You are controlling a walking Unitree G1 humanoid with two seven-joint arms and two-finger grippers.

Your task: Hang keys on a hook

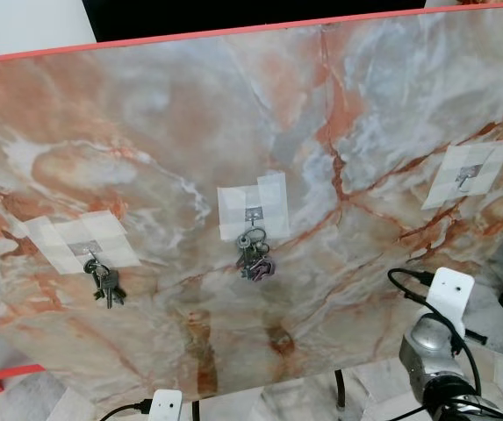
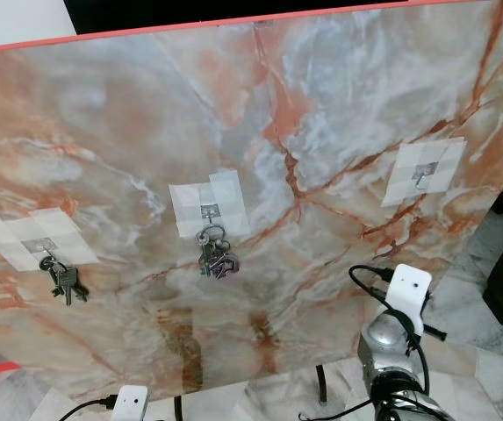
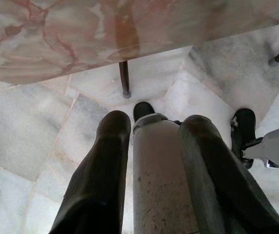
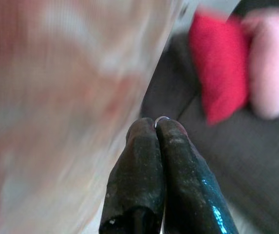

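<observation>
Now | keys (image 1: 255, 256): silver bunch, purple tag | hook (image 1: 255, 213): taped, holding them

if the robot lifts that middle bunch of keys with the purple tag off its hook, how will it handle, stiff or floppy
Probably floppy: the middle bunch of keys hangs from its hook as several loose pieces on a ring, so they would likely swing and splay. It looks like metal, so fairly heavy for its size and perhaps slippery between smooth fingers. Not fragile, I would guess.
</observation>
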